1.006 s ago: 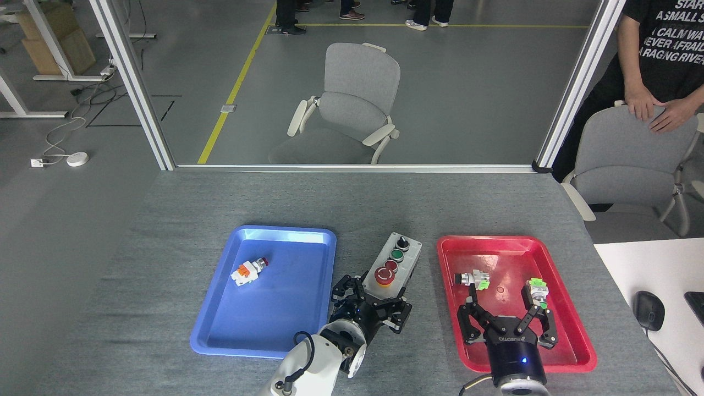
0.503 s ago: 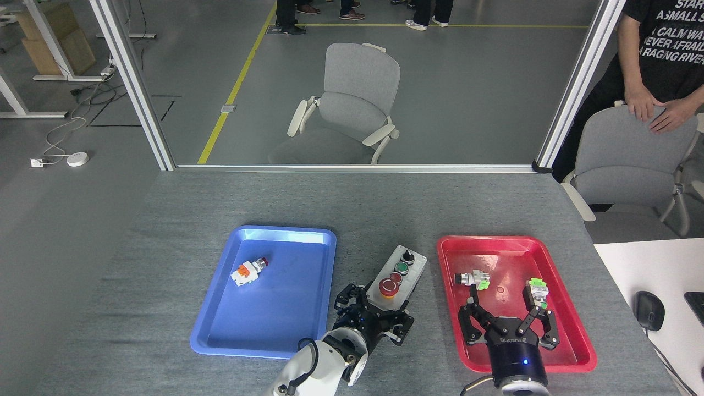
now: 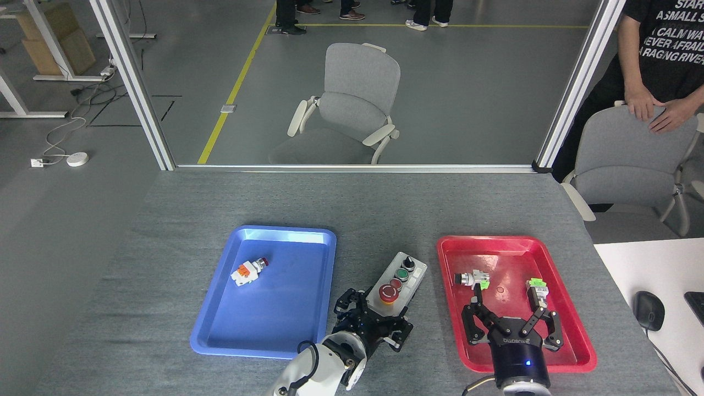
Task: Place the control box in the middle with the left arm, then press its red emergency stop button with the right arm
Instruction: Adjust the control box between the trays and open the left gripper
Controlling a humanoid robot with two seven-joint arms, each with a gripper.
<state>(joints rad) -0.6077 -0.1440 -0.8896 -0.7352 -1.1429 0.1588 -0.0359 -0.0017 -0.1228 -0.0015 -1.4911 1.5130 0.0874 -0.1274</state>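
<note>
Nearest to you, at the bottom edge, your left arm (image 3: 319, 368) with its white wrist reaches up to the near end of the control box (image 3: 398, 278). Its claw (image 3: 374, 324) has black fingers spread on either side of that end, but you cannot tell whether they press the box or stand just clear of it. Your right arm (image 3: 520, 366), black-wristed with a blue light, hangs over the near part of the red tray (image 3: 572, 330); its claw (image 3: 511, 324) is spread wide and holds nothing.

The control box lies slanted on the grey felt surface (image 3: 181, 220), in the bare middle (image 3: 423, 319) between the two trays, large red button (image 3: 389, 292) nearest you, then the small red, green and black knob. Two small switch parts with green pieces lie in the red tray just beyond the right claw. To the left, the blue tray (image 3: 264, 330) holds one small orange-and-white push-button part (image 3: 248, 270).

Past the far edge of the surface, a metal frame borders a grey floor with yellow lines. An empty grey chair (image 3: 352, 104) stands there. At far right, a person in a black printed shirt rests both hands on a second chair (image 3: 627, 159).
</note>
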